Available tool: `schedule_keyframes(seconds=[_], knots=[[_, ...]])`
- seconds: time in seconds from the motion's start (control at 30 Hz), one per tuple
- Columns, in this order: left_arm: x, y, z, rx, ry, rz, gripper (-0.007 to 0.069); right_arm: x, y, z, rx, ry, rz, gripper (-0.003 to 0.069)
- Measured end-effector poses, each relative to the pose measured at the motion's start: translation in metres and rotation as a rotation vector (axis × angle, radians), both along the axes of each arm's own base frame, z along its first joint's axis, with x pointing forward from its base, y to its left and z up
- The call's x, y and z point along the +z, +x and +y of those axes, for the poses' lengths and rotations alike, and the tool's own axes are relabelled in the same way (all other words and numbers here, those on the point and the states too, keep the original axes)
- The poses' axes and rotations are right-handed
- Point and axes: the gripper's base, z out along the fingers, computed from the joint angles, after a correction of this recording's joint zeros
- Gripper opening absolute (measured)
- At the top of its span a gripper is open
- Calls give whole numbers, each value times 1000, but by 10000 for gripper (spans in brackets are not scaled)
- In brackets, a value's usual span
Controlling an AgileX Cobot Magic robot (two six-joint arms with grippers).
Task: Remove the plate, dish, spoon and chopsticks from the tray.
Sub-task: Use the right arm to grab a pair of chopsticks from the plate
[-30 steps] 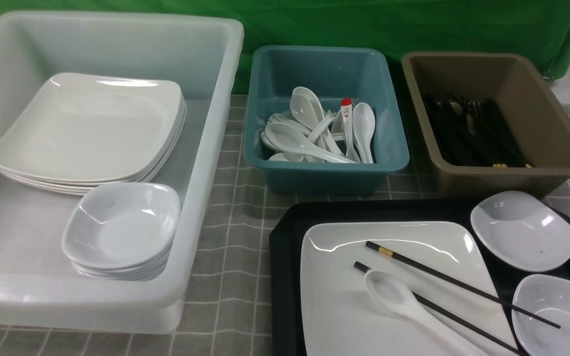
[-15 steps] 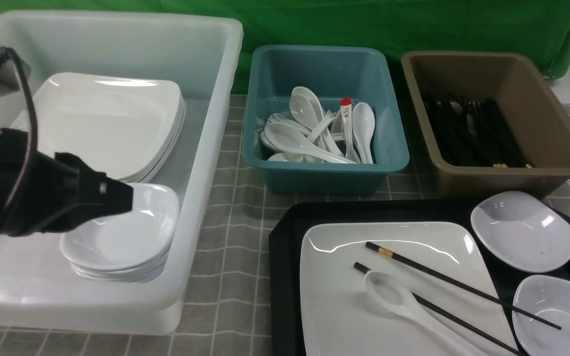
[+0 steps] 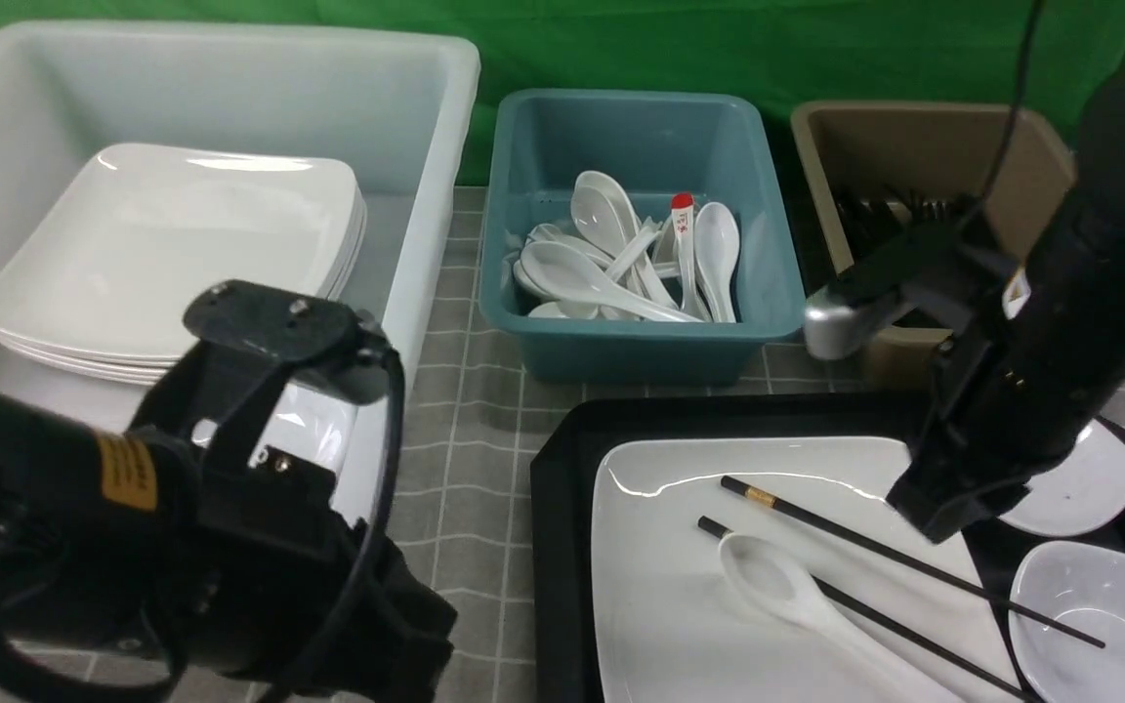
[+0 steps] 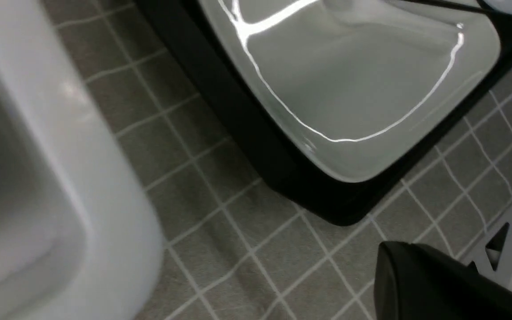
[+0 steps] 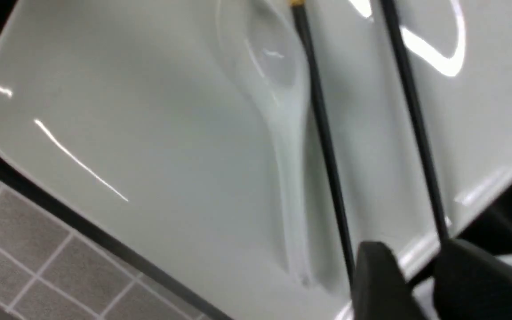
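The black tray [image 3: 562, 508] holds the large white plate [image 3: 680, 605]. The white spoon [image 3: 797, 605] and the two black chopsticks [image 3: 875, 552] lie on that plate. Two small white dishes sit at the tray's right: the far dish [image 3: 1090, 488] is half hidden by my right arm, the near dish [image 3: 1100, 615] is in full sight. My right gripper [image 5: 416, 260] hovers open over the plate's edge by the thin ends of the chopsticks [image 5: 322, 124], holding nothing. Shut and empty, my left gripper [image 4: 391, 262] hangs over the cloth off the tray's near left corner [image 4: 327, 209].
A big translucent white tub [image 3: 426, 195] at the left holds a stack of plates [image 3: 172, 254]. A teal tub [image 3: 641, 351] of spoons stands behind the tray. A brown tub [image 3: 846, 146] of chopsticks is partly behind my right arm. Grey checked cloth covers the table.
My left arm has come down from over the white tub to the front left, hiding the stacked small dishes. My right arm has swung in over the tray's right side.
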Motion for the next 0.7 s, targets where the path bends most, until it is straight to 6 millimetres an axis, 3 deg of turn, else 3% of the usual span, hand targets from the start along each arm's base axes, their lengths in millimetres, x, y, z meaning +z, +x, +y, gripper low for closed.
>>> schedule_keyframes(seconds=[0.1, 0.13, 0.2, 0.43, 0.7], knots=[[1, -3, -4, -13, -8, 2, 0, -26, 11, 5, 20, -29, 59, 554], [1, -3, -4, -13, -8, 3, 0, -28, 11, 5, 21, -31, 63, 566], [1, -4, -4, -11, -9, 6, 0, -46, 19, 6, 46, -64, 79, 659], [1, -4, -5, -12, -11, 5, 0, -71, 32, 3, 79, -149, 65, 682], [1, -4, -5, 5, -15, 15, 0, -79, 33, 7, 26, -127, 88, 678]])
